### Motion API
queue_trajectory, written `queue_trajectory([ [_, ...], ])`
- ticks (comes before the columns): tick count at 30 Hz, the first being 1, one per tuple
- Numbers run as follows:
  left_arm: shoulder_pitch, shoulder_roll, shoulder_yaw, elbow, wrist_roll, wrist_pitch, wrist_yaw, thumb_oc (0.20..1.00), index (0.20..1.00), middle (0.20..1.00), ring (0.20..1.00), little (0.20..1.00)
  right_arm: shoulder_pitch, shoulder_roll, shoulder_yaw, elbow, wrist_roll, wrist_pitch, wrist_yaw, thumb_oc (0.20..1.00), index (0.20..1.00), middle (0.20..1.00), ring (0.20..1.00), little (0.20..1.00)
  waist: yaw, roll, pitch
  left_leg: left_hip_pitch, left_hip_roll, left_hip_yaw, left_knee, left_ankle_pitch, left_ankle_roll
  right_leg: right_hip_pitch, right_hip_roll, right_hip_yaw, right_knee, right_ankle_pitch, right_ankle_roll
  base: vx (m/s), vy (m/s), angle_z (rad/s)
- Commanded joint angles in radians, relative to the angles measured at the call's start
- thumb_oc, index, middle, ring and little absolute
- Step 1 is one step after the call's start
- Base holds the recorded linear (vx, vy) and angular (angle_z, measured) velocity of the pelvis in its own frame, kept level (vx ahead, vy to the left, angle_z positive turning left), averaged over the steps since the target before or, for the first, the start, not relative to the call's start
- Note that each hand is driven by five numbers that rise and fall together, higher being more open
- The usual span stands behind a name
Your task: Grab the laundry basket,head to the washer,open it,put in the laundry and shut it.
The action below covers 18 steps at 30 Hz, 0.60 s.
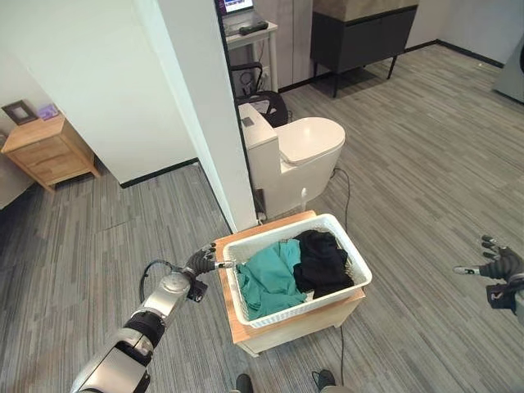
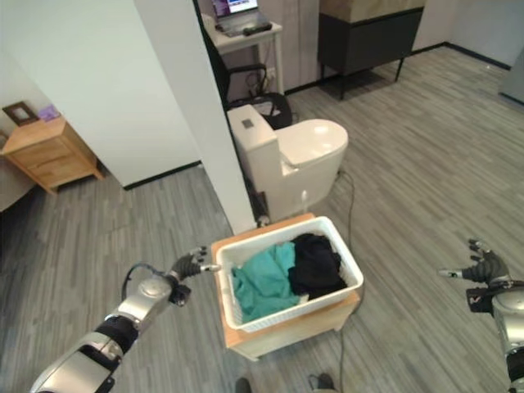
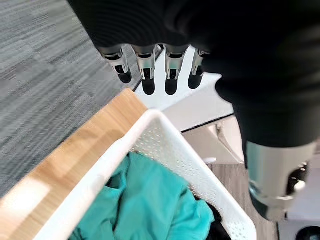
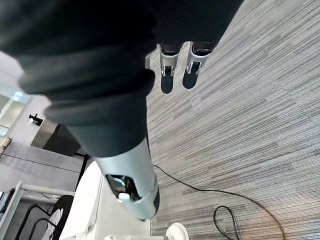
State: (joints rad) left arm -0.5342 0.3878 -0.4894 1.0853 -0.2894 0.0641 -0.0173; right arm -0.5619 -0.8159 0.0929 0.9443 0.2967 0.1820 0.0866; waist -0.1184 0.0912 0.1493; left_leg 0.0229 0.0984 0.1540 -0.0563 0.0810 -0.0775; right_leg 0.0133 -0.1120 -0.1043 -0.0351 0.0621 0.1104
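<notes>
From the left eye view, the white laundry basket (image 1: 348,270) holding teal and black laundry (image 1: 270,278) sits on a low wooden bench (image 1: 225,307); the left robot hand (image 1: 201,261) reaches its rim, fingers relaxed. The left wrist view shows straight fingers (image 3: 145,65) above that rim. In the right wrist view, the right robot hand (image 4: 175,60) hangs spread over the floor (image 4: 250,125), empty.

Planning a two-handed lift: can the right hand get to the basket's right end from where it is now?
Probably yes, after a reach. The right hand hangs open over bare floor, well apart from the laundry basket, with nothing between them. The left hand is already at the other end.

White laundry basket (image 1: 348,260), teal and black clothes (image 1: 299,266) inside
</notes>
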Motion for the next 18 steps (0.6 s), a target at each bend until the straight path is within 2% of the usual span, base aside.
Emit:
queue_trajectory([
  [1, -0.582, 0.043, -0.149, 0.506, 0.190, 0.002, 0.120, 1.000, 1.000, 1.000, 1.000, 1.000, -0.519, -0.071, 0.456, 0.321, 0.001, -0.051, 0.022, 1.000, 1.000, 1.000, 1.000, 1.000, 0.049, -0.062, 0.091, -0.157, 0.071, -0.023, 0.061, 0.006, -0.017, -0.148, 0.024, 0.036, 0.104, -0.070, -0.011, -0.21, -0.064, -0.40],
  [7, -0.714, 0.108, -0.147, 0.547, 0.127, 0.013, 0.110, 1.000, 1.000, 1.000, 1.000, 1.000, -0.742, 0.015, 0.624, 0.441, -0.050, -0.043, 0.027, 1.000, 1.000, 1.000, 1.000, 1.000, 0.061, -0.080, 0.119, -0.241, 0.079, -0.014, 0.044, 0.045, -0.022, -0.258, 0.035, 0.034, 0.129, -0.049, -0.010, -0.11, -0.050, -0.01],
  [18, -0.729, 0.070, -0.196, 0.563, 0.133, 0.024, 0.065, 1.000, 1.000, 1.000, 1.000, 1.000, -0.796, 0.062, 0.662, 0.532, -0.062, -0.041, 0.041, 1.000, 1.000, 1.000, 1.000, 1.000, 0.068, -0.068, 0.147, -0.257, 0.070, -0.018, 0.029, 0.059, -0.022, -0.273, 0.035, 0.029, 0.126, -0.045, -0.015, 0.00, -0.004, 0.02],
])
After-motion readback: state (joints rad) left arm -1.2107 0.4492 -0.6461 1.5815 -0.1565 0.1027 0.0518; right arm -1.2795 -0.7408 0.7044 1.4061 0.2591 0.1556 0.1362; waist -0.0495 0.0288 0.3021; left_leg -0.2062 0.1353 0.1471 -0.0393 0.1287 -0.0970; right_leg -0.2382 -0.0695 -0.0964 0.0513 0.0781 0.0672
